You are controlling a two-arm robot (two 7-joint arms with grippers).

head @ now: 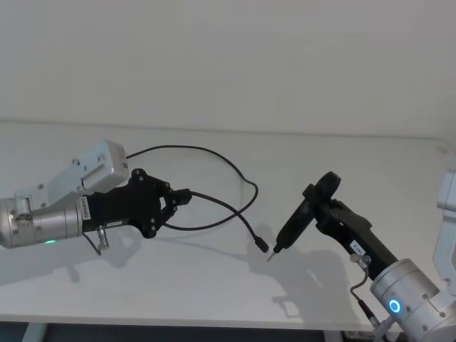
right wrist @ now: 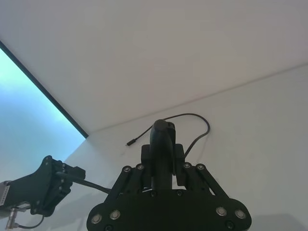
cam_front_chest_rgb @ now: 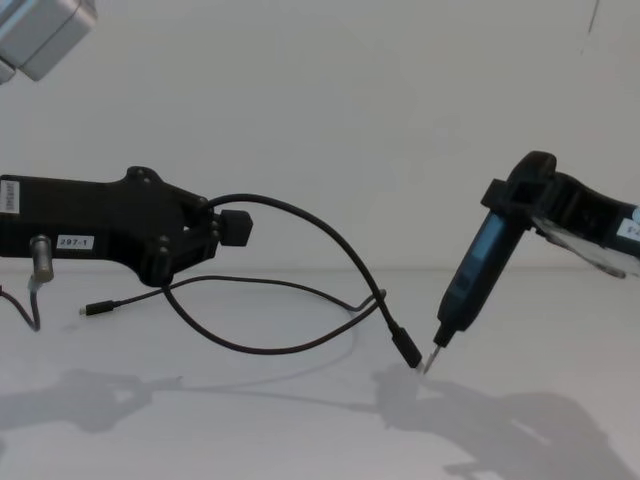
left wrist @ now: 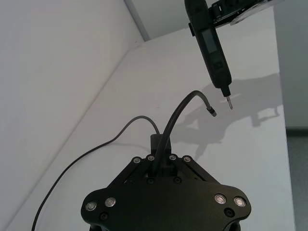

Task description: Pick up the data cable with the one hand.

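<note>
Left end effector [head: 178,199] clenched on the data cable [head: 235,210] near one end, held above the surface [head: 214,285] so the plug end droops toward it. Right end effector [head: 308,214] grips a slim pointed tool [cam_front_chest_rgb: 470,275], tip just beside the cable's plug [cam_front_chest_rgb: 406,350], probably for mating.

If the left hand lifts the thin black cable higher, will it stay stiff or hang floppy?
Probably floppy: the thin glossy black cable sags in loose loops from the shut left hand. Probably light, being so thin. Its small black plug seems to hang free beside the right hand's slim black tool, so it may swing.
</note>
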